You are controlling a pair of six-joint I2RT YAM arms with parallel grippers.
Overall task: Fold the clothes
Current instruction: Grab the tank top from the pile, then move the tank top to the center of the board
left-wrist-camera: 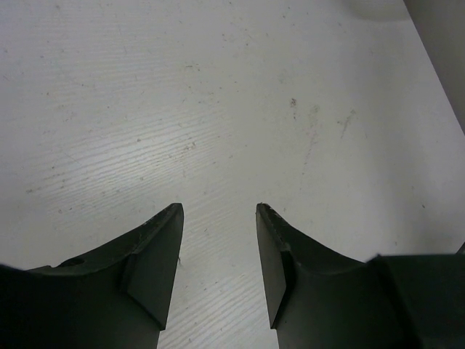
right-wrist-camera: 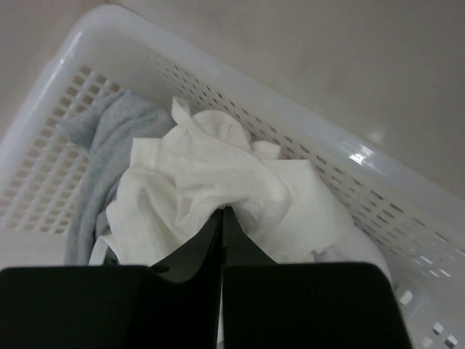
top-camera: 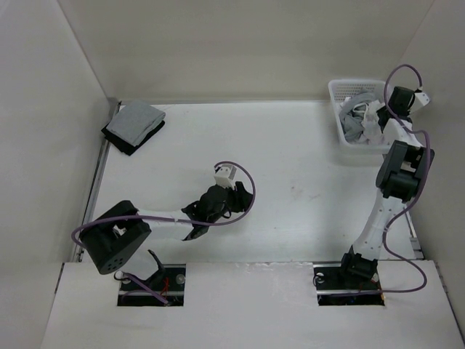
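Looks like the step here is fishing the white garment (right-wrist-camera: 211,174) out of the basket (right-wrist-camera: 87,43) at the far right corner of the table (left-wrist-camera: 218,87). To do it clean I'd lift straight up and slow. That way only the white piece comes along and the grey piece (right-wrist-camera: 109,138) bunched beside it doesn't get dragged over the rim. Then carry it to the bare middle of the table and spread it out.

Right gripper (right-wrist-camera: 221,212): fingers pressed tight together, tips buried in a fold on top of the white heap, looks like a thin pinch of cloth. Left gripper (left-wrist-camera: 218,211): jaws partly open, holding nothing, hovering over bare tabletop.
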